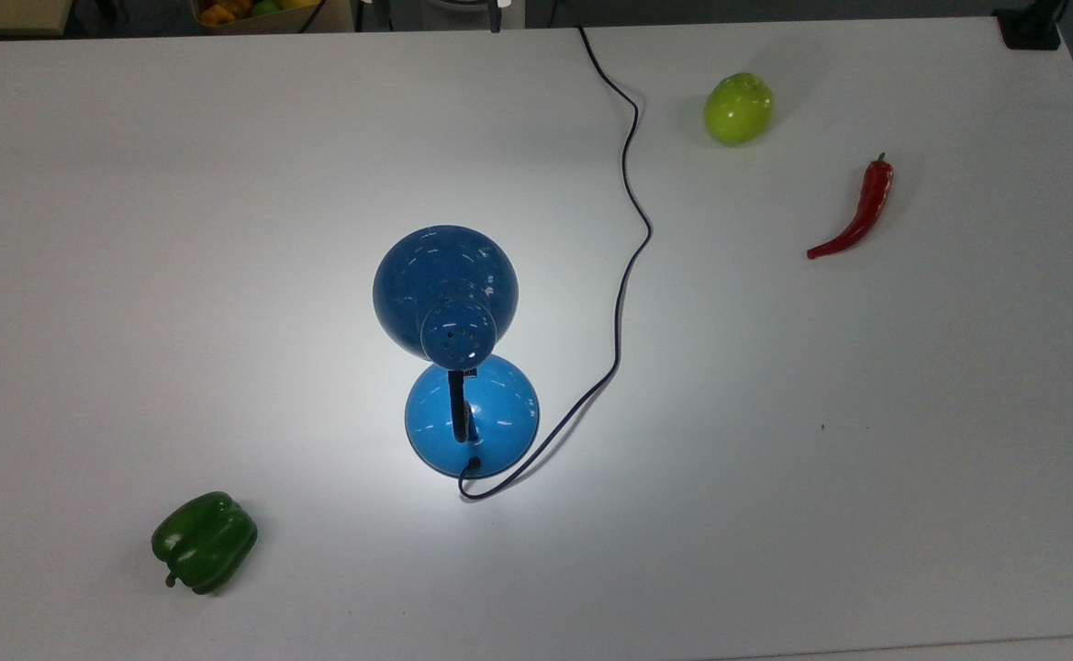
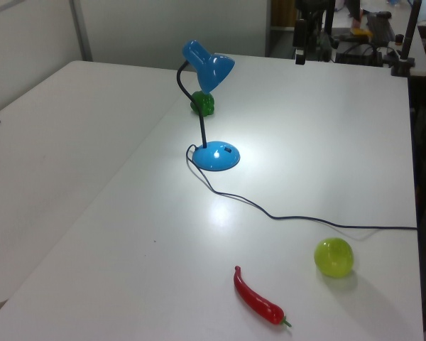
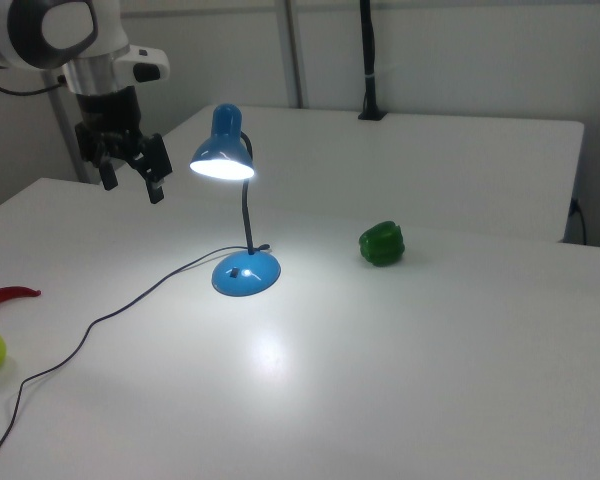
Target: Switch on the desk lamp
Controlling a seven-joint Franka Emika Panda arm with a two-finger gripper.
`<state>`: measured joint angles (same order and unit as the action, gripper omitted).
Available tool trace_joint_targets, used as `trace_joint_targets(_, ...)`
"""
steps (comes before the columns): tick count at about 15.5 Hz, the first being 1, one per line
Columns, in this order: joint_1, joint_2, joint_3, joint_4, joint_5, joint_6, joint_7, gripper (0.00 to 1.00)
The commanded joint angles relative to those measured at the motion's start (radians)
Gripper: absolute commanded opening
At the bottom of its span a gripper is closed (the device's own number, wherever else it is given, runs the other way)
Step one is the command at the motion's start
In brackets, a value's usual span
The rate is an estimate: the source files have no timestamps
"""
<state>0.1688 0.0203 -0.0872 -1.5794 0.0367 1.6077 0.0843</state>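
The desk lamp stands mid-table: a blue dome shade (image 1: 445, 289) on a black neck above a round blue base (image 1: 472, 418). It is lit, the shade's mouth (image 3: 223, 165) glows and a bright patch lies on the white table around the base (image 3: 246, 273). Its thin black cord (image 1: 628, 229) snakes off to the top view's upper edge. My gripper (image 3: 130, 186) hangs in the air to the right view's left of the shade, well apart from it, open and holding nothing. In the left view the gripper (image 2: 299, 51) is seen high up against the table's far edge.
A green bell pepper (image 1: 204, 542) lies near the top view's lower left. A green apple (image 1: 738, 108) and a red chili (image 1: 857, 216) lie at the top view's upper right. The white table (image 1: 132, 229) is bare around the lamp.
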Motion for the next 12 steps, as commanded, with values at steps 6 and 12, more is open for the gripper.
trace_joint_targets(6, -0.026, -0.008, 0.004, -0.047, 0.042, 0.169, -0.19, 1.0)
trace_joint_targets(12, -0.018, -0.008, 0.004, -0.047, 0.04, 0.156, -0.187, 1.0)
